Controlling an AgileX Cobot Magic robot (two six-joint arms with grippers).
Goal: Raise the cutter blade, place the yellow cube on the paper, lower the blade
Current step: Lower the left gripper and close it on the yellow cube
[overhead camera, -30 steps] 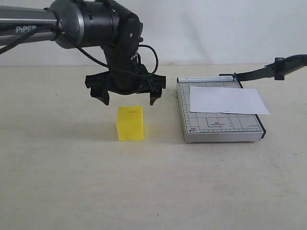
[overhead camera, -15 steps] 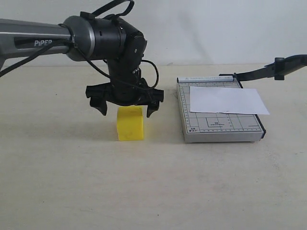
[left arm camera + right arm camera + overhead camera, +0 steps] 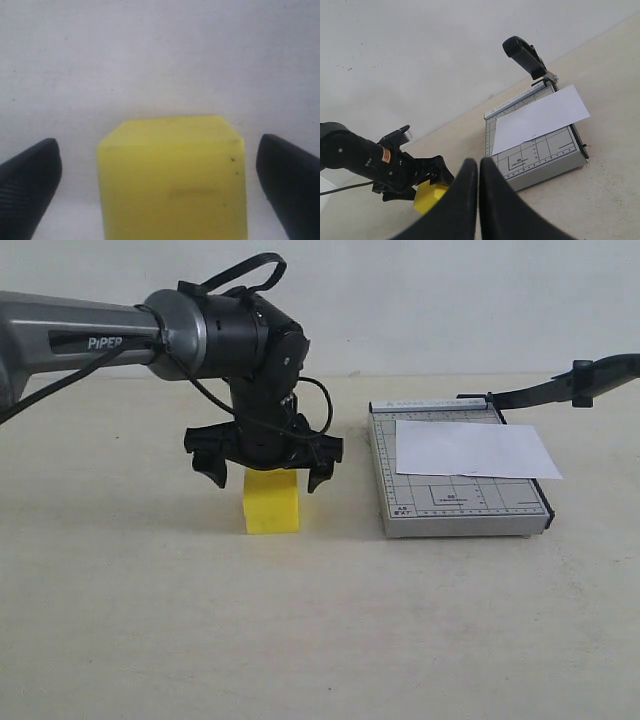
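The yellow cube [image 3: 272,505] stands on the table left of the grey cutter base [image 3: 460,508]. My left gripper [image 3: 268,480] hangs open over the cube's top, one fingertip on each side and neither touching it. The left wrist view shows the cube [image 3: 172,185] between the spread fingertips [image 3: 35,170], with a gap on both sides. The paper [image 3: 470,450] lies on the base and overhangs its right edge. The cutter blade [image 3: 560,387] is raised, its handle up at the far right. My right gripper [image 3: 478,165] is shut on nothing, high above the table; it sees the cube [image 3: 427,196], paper [image 3: 535,120] and blade [image 3: 525,56].
The left arm [image 3: 90,335] reaches in from the upper left. The beige table [image 3: 320,640] runs back to a white wall behind. The cutter base sits about a cube's width to the right of the cube.
My left gripper has come down, from above the cube to straddling its top. The cube, paper and blade have not moved.
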